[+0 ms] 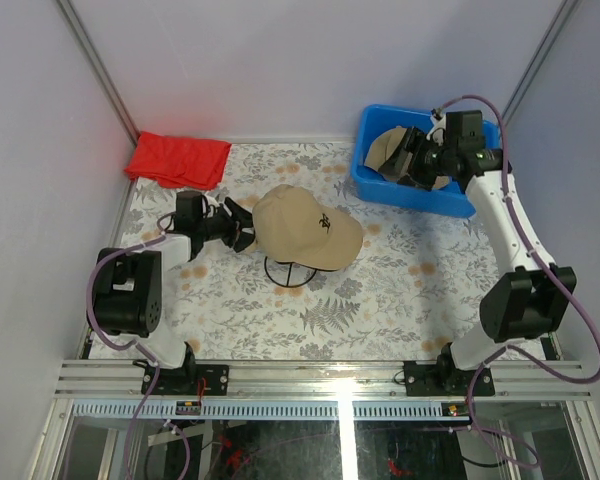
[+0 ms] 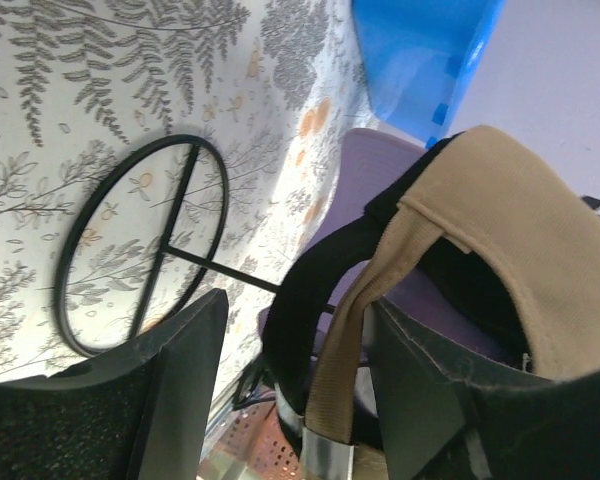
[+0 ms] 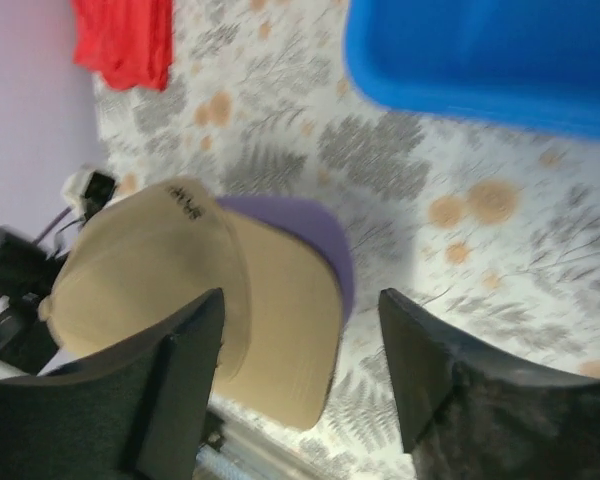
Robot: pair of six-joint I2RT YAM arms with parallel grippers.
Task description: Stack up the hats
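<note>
Item: hat stack, 3 of 4 in place, catalogued from the wire stand [image 1: 288, 272] at the middle of the tabletop [image 1: 380, 290]. On the stand: top tan cap [image 1: 305, 228], brim pointing to the stand's right. The left wrist view shows a black cap [image 2: 310, 290] nested under it and a lavender cap [image 2: 375, 165] under that. Off the stand: second tan cap [image 1: 384, 150], lying in the blue bin [image 1: 410, 192] far right of and behind the stand. The red cloth [image 1: 178, 160], far left of and behind the stand, is not part of the set. Left fingers [image 2: 180, 380]: just left of the stand at the rear of the stack, spread apart and gripping nothing, with the tan back strap [image 2: 345, 350] hanging loose in the gap between them. Right fingers [image 3: 170, 380]: over the bin, spread wide, nothing between them. Judged stage: 1 cap remains to be fetched. Hazards: if the left fingers pull back at an angle they may hook the strap and drag or tip all 3 caps off the narrow stand. A shallow pinch in the bin may catch only loose fabric, or the bin wall, so the cap slips free in transit. A low approach to the stand could shove the stack sideways.
</note>
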